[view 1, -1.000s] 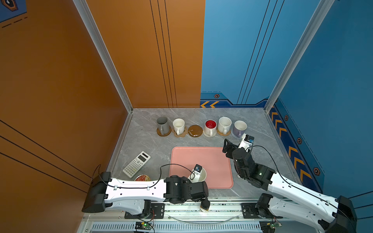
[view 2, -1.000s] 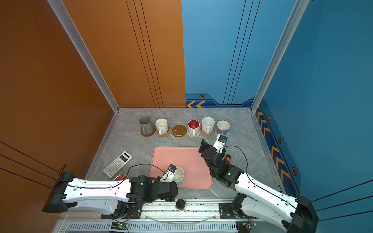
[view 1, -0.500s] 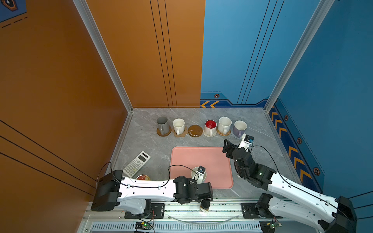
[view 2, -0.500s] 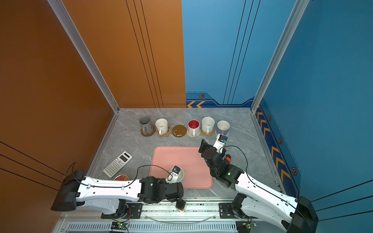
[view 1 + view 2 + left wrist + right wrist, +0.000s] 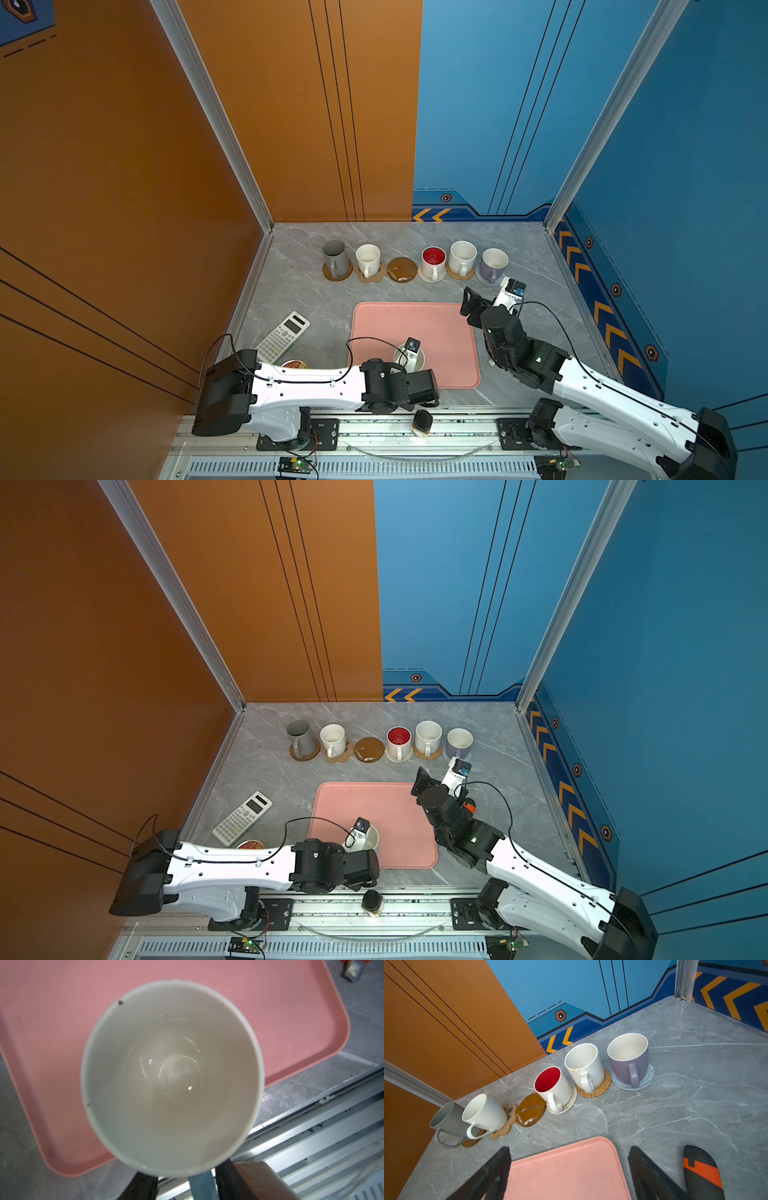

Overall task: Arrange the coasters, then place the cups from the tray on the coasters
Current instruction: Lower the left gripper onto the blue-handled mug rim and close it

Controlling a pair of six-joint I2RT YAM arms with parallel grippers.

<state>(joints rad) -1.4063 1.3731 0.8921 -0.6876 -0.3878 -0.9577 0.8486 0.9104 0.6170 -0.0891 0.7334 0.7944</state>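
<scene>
Both top views place the light-blue, white-lined cup (image 5: 419,365) (image 5: 373,840) near the front edge of the flat pink tray (image 5: 415,324); only the left wrist view shows the left gripper (image 5: 184,1185) with jaws narrowly straddling the cup's handle (image 5: 200,1186), a gap on one side; the right wrist view shows the right gripper (image 5: 569,1172) with jaws wide, empty, above a tray corner.

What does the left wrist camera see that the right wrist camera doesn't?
Only the left wrist view: a look straight down into the light blue cup with its white inside, its blue handle, and the metal rail.
Only the right wrist view: five cups in a row on coasters, the grey cup, white cup, red-inside cup, speckled cup and lavender cup, plus one bare brown coaster.
Both: the pink tray and the grey marble table.
</scene>
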